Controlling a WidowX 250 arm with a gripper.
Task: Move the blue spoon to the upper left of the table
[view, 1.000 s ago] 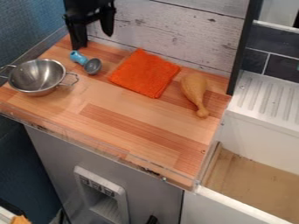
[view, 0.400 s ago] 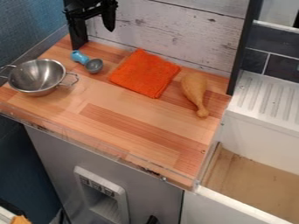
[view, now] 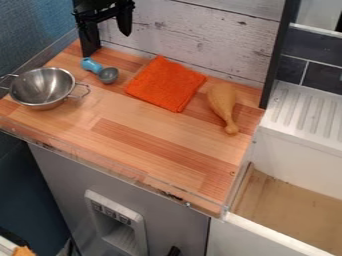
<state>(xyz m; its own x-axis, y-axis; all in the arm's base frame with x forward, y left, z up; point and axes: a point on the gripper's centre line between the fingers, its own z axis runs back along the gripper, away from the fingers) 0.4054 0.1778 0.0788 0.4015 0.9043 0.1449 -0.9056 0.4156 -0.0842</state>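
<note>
My black gripper [view: 107, 40] hangs at the upper left, over the back of the wooden table [view: 133, 135], its two fingers spread wide and nothing between them. Both fingers hang well above the table, one of them up against the white plank wall. The blue spoon [view: 92, 65] with its grey metal bowl lies on the table in the upper left part, just in front of the gripper, blue handle toward the back left and bowl toward the front right. Gripper and spoon look apart.
A metal colander [view: 43, 87] with wire handles sits left of the spoon. To its right lie an orange cloth [view: 165, 84] and a toy drumstick [view: 223, 107]. A plank wall [view: 200, 37] bounds the back; a white sink [view: 294, 165] adjoins the right side.
Between the oldest frame and the middle one, the gripper shifted slightly and the spoon moved a tiny bit to the right. Since the middle frame nothing visibly differs.
</note>
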